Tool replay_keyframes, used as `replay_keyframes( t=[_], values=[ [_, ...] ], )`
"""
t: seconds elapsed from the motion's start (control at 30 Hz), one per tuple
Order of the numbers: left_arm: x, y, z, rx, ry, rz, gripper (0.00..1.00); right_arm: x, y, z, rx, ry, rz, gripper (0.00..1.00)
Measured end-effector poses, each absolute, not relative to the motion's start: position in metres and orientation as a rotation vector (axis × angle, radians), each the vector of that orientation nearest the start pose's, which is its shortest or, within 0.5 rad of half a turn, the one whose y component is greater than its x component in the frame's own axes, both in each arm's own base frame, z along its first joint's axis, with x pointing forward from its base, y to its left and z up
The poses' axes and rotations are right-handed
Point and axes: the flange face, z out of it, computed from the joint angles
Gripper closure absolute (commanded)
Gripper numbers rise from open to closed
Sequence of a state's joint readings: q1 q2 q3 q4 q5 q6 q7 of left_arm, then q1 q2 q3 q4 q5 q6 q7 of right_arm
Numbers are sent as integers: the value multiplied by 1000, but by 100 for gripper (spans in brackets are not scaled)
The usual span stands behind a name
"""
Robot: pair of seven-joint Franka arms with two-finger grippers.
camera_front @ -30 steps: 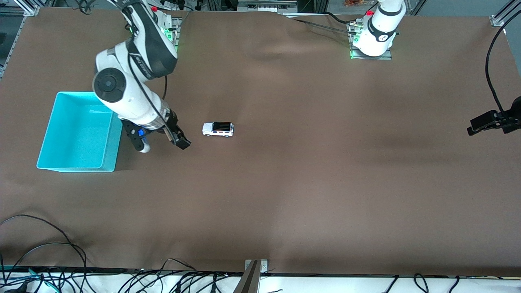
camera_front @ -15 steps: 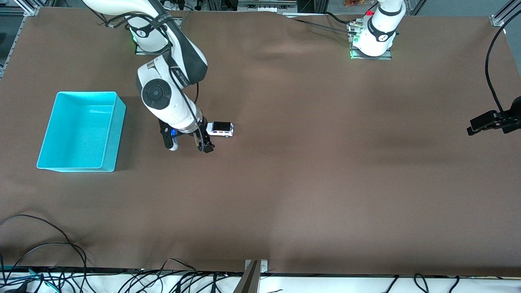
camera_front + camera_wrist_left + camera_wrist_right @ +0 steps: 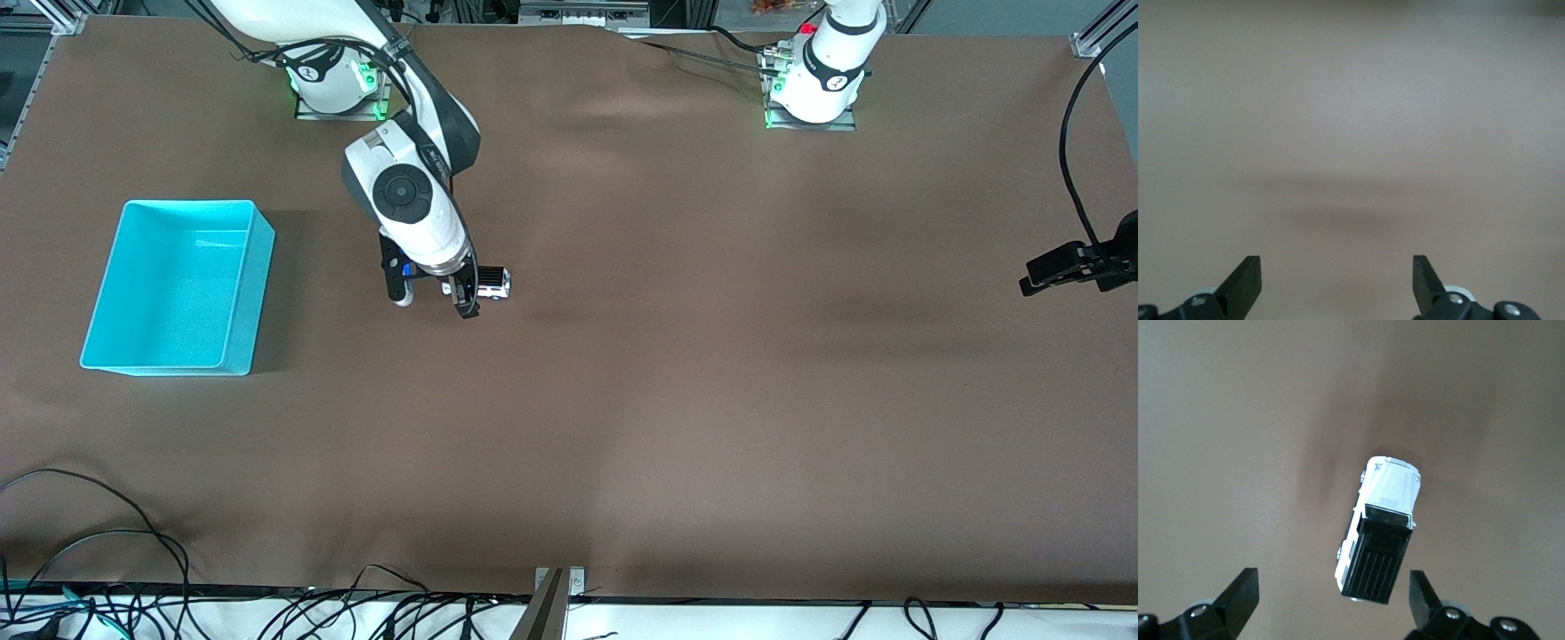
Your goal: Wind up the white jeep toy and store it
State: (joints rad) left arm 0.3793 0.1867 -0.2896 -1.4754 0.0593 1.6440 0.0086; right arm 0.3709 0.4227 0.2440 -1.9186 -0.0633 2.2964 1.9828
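Note:
The white jeep toy (image 3: 494, 283) stands on the brown table mat, its black roof panel up. Part of it is hidden under the right gripper in the front view. The right wrist view shows it whole (image 3: 1381, 533), with its black-roofed end level with the fingertips and between them, touching neither. My right gripper (image 3: 464, 295) is open over the jeep's end that faces the cyan bin, and it is also seen in its own wrist view (image 3: 1333, 577). My left gripper (image 3: 1337, 263) is open and empty over bare mat, and its arm waits.
The cyan bin (image 3: 260, 284) stands empty toward the right arm's end of the table, well apart from the jeep. The black device with a cable (image 3: 1076, 265) at the left arm's end is my left gripper, held above the table. Cables (image 3: 89, 533) lie along the table's near edge.
My right arm has swung from beside the cyan bin toward the table's middle and now has its open gripper over the jeep. The jeep and the left arm have not moved.

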Motion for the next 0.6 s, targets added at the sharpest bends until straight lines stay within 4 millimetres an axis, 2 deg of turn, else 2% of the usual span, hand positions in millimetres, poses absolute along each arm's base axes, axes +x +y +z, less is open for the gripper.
replay_keyframes(
  t=[0.4,0.6],
  values=[
    [609,76,570,-3133,-127,20,0,470,367,239,-2440,2036,3,0],
    [609,76,568,-3134,-126,25,0,460,366,228,-2444,2065,4,0]
  ],
)
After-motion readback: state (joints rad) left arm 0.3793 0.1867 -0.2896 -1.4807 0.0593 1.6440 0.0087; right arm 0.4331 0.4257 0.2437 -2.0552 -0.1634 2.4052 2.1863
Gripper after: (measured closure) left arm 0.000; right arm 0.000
